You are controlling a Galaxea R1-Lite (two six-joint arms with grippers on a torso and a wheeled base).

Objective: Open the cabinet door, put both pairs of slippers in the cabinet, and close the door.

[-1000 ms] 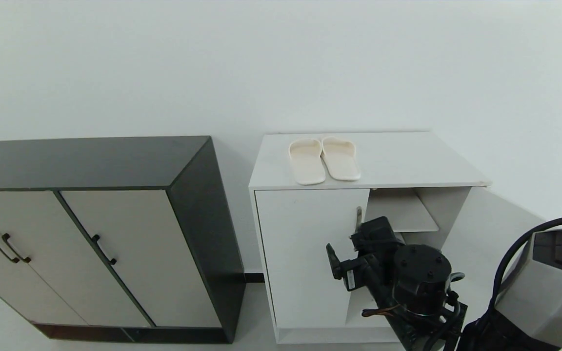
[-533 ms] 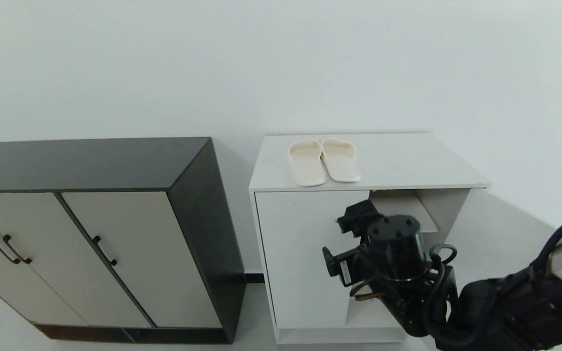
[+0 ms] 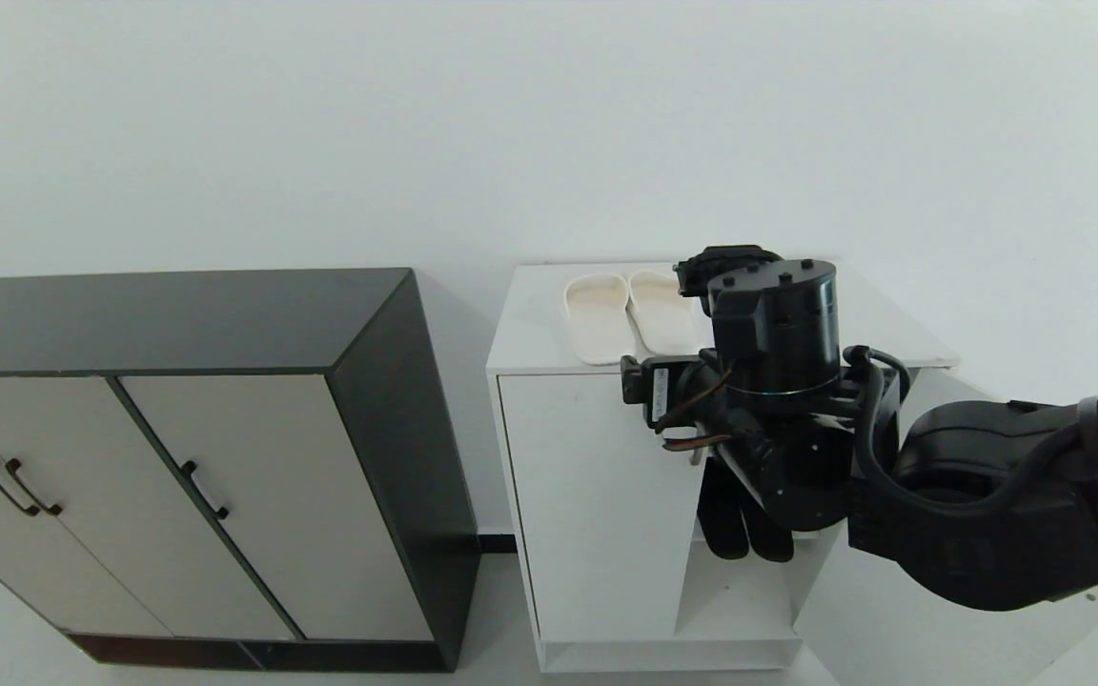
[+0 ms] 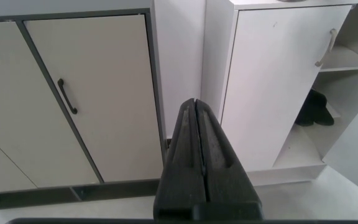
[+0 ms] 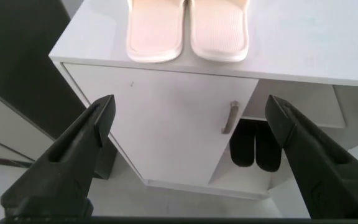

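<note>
Right gripper (image 5: 190, 102) released, spread wide; left gripper (image 4: 195, 106) clenched, empty. Cream slippers (image 3: 633, 314) atop cabinet (image 3: 597, 495). Black slippers (image 3: 749, 538) inside, at 5 o'clock from them.

Head view: right arm (image 3: 978, 495) blocks the open right side of the white cabinet (image 3: 597, 495), the right stretch of its top and the right edge of the cream slippers (image 3: 630, 314). Black slippers (image 3: 744, 534) stick out below the wrist, lower ends only. Dark cabinet (image 3: 177, 429) is clipped at the left edge.

Left wrist view: door edge hides part of the black slippers; left gripper (image 4: 195, 106) base is cut by the frame edge.

Right wrist view: cream slippers are cut by the frame edge, as are the right gripper (image 5: 189, 102) finger roots.
</note>
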